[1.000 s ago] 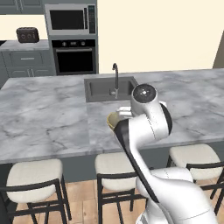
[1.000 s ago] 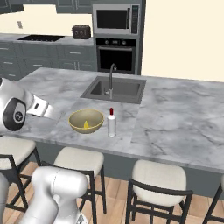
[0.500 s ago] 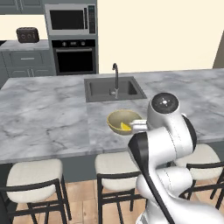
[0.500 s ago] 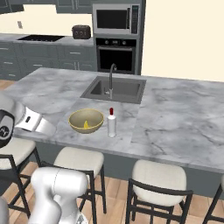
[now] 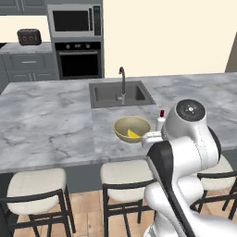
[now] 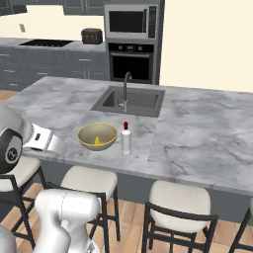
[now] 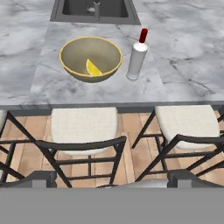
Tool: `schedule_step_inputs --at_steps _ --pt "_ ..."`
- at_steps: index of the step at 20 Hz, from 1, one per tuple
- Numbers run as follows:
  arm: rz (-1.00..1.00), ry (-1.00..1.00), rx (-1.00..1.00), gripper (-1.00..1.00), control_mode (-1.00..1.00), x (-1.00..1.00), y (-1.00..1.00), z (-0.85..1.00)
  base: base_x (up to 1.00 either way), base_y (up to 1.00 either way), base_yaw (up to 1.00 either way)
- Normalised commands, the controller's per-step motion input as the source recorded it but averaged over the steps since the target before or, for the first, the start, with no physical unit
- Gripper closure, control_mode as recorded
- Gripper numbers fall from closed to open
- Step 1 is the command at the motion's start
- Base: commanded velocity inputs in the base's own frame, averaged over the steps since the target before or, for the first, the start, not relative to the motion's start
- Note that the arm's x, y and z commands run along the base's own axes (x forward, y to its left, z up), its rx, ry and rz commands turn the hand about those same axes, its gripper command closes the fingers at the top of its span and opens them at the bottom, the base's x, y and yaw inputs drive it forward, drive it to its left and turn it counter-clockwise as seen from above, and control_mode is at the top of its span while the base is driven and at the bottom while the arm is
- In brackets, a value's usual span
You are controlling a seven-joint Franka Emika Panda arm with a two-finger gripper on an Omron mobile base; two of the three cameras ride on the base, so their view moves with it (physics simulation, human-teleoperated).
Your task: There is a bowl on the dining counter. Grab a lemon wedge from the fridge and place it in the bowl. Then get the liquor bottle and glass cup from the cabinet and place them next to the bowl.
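Left base view gives you the olive-yellow round bowl (image 5: 132, 128) on the grey marbled stone desk (image 5: 51, 125), in front of the sunken dark sink (image 5: 121, 94), with a yellow lemon wedge (image 5: 133, 134) lying inside it. A white liquor bottle with a red cap (image 5: 160, 122) stands upright just beside the bowl, half hidden by the arm's glossy white shell.

Right base view shows you the same pair from the other side: bowl (image 6: 97, 136) and bottle (image 6: 126, 140) near each other but apart, near the desk's front edge, above the cushioned stools (image 6: 91, 181).

Hand view looks at the desk from out over the stools; the pincer (image 7: 112, 177) is released, jaws wide, grasping nothing. Bowl (image 7: 90, 59) and bottle (image 7: 136, 56) lie ahead of it, the bottle's long axis vertical. You see no glass cup on the desk, so by my judgement that fetch from the cabinet remains.
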Motion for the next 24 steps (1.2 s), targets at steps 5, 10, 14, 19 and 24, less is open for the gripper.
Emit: schedule_step_inputs --at_steps 5,10,14,19,24 --pt "0.06 0.00 0.01 -1.00 1.00 0.00 0.03 -0.04 0.03 0.23 0.32" --pt "0.00 0.00 0.00 -1.00 1.00 0.00 0.00 0.00 0.01 0.68 0.18" --pt "0.00 0.00 0.00 -1.00 1.00 0.00 0.00 0.00 0.08 0.96 0.09" --pt "0.00 0.00 0.00 -1.00 1.00 0.00 0.00 0.00 0.20 1.00 0.02" --pt "0.00 0.00 0.00 -1.00 1.00 0.00 0.00 0.00 0.15 1.00 0.00"
